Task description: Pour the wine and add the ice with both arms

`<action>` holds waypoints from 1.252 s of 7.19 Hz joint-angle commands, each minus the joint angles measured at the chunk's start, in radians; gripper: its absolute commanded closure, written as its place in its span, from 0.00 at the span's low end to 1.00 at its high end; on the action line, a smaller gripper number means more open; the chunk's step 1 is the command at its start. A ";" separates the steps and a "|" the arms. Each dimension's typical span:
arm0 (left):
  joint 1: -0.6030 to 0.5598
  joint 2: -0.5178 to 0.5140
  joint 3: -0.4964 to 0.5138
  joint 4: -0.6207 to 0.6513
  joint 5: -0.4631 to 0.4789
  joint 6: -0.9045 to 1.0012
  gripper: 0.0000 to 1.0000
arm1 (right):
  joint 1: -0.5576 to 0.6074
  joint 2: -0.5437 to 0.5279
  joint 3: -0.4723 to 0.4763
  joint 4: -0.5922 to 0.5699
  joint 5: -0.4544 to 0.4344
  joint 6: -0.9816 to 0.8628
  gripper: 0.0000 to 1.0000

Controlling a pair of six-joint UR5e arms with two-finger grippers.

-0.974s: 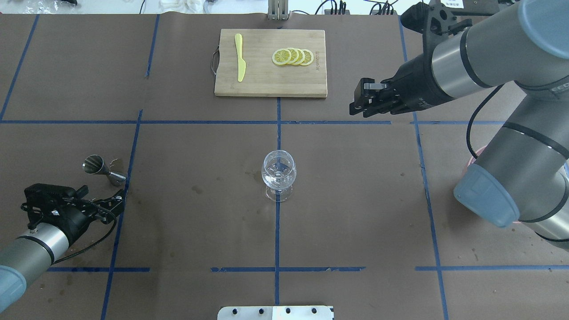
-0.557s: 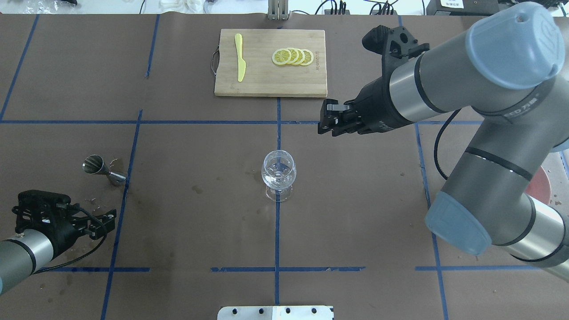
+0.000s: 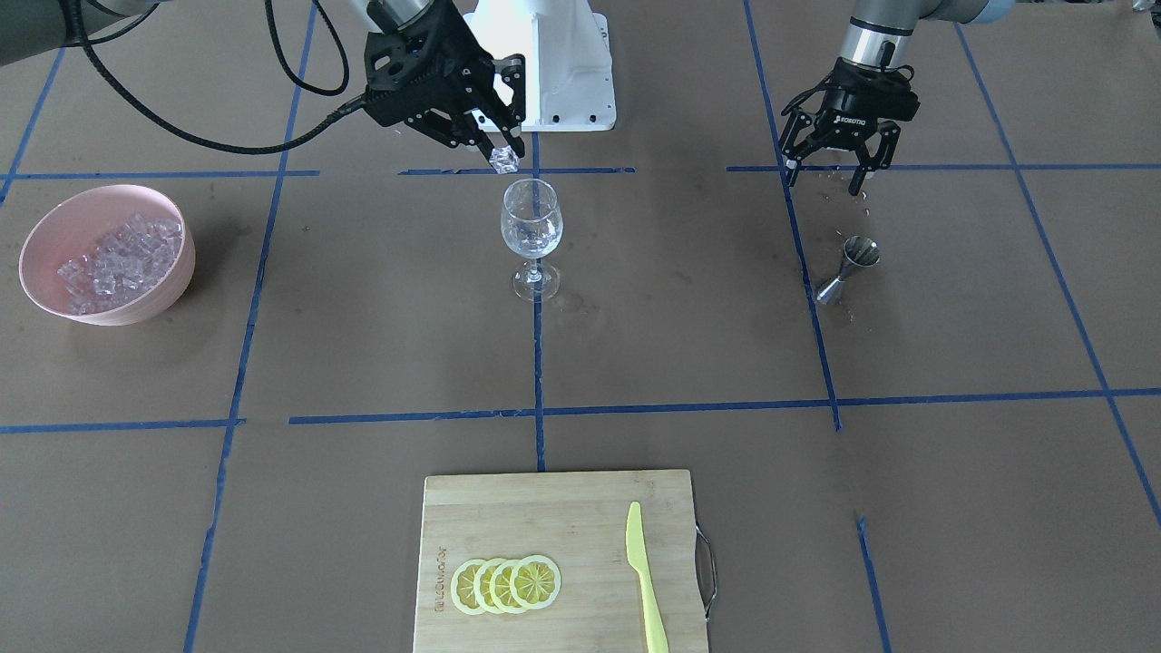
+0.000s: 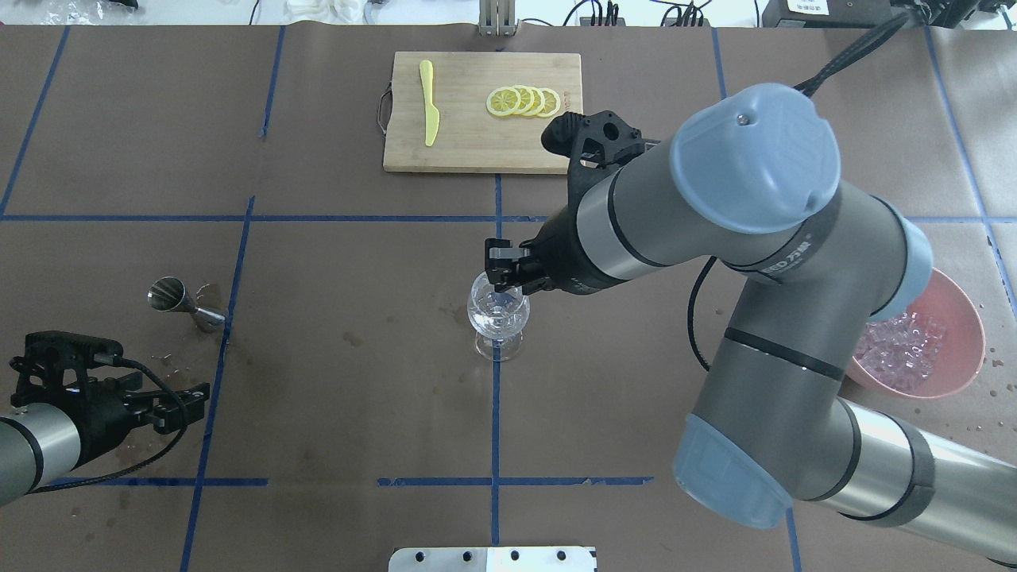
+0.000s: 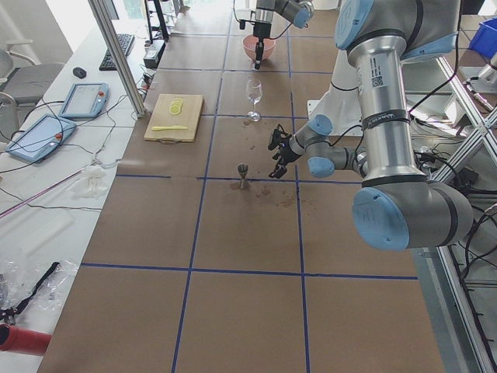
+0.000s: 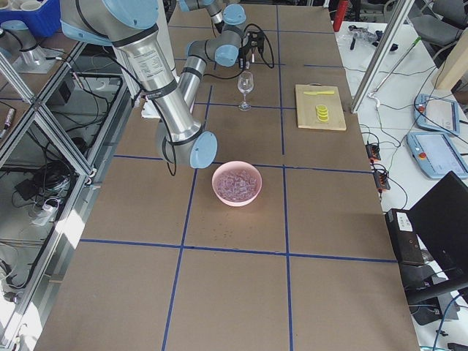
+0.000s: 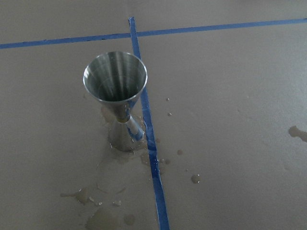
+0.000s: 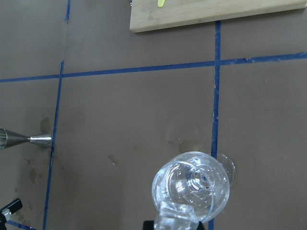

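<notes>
Over the middle of the worktop [image 3: 363, 345], the right claw [image 3: 503, 154] pinches one ice cube [image 3: 504, 161] just above the rim of the upright wine glass [image 3: 532, 231]. From overhead the cube is hidden beneath the claw's fingers, and in the right wrist view it is only a blurred, clear lump cut off by the bottom border. Whether the glass holds anything cannot be made out. More ice [image 3: 122, 254] lies in the pink bowl [image 3: 54, 227] toward the worktop's right end; overhead, the right arm [image 4: 755, 206] covers part of that bowl. Near the left end, the left claw [image 3: 825, 177] hangs spread and empty near the upright jigger [image 3: 848, 265], wet spots around its foot. Along the edge far from the robot lie a cutting board [image 3: 562, 517], lemon slices [image 3: 506, 585] and a yellow knife [image 3: 644, 580].
</notes>
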 commanded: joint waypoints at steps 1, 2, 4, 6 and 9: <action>-0.044 0.001 -0.021 0.004 -0.045 0.025 0.00 | -0.026 0.026 -0.048 -0.013 -0.014 0.000 1.00; -0.064 0.004 -0.038 0.009 -0.079 0.026 0.00 | -0.026 0.022 -0.048 -0.024 -0.013 0.002 1.00; -0.108 0.015 -0.065 0.040 -0.094 0.094 0.00 | -0.028 0.028 -0.051 -0.033 -0.013 0.000 1.00; -0.134 0.015 -0.074 0.041 -0.137 0.100 0.00 | -0.028 0.026 -0.058 -0.031 -0.014 0.003 0.04; -0.312 0.012 -0.128 0.128 -0.333 0.265 0.00 | -0.026 0.026 -0.049 -0.033 -0.013 0.014 0.00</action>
